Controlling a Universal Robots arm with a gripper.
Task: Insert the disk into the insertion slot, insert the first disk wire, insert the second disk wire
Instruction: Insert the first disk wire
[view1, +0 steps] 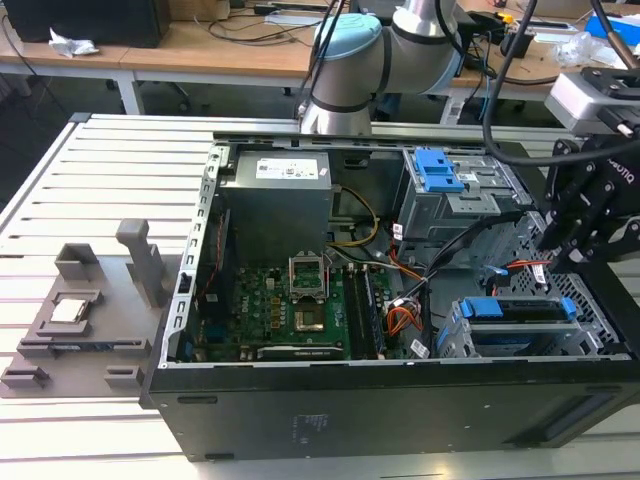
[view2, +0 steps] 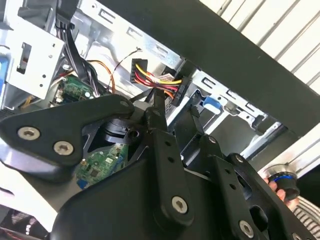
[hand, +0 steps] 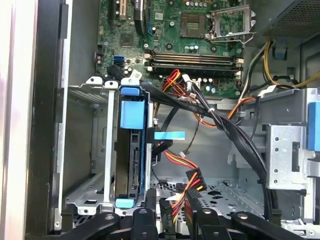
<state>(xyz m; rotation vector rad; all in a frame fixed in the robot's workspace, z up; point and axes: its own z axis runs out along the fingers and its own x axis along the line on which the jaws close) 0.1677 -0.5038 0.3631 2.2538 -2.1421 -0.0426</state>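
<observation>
The disk (view1: 520, 310), silver in a bright blue carrier, sits inside the insertion slot (view1: 455, 342), the low grey bay at the case's corner on the exterior view's right. In the first wrist view I see the disk (hand: 134, 150) edge-on within the slot (hand: 85, 150). My gripper (view1: 565, 250) hangs just above the case beside that bay. Its fingers (view2: 159, 107) stand part open, around a black disk wire connector (view2: 160, 80) with yellow, red and orange leads. That connector (hand: 194, 179) hovers off the disk's end, between my gripper's fingers. A blue-tabbed cable (hand: 169, 135) lies against the disk.
A taller grey cage with a blue latch (view1: 440, 170) stands behind the slot. Thick black cable bundles (hand: 220, 120) cross the bay area. The motherboard (view1: 290, 310) and power supply (view1: 275, 200) fill the case's other half. A grey fixture (view1: 75, 310) lies on the slatted table.
</observation>
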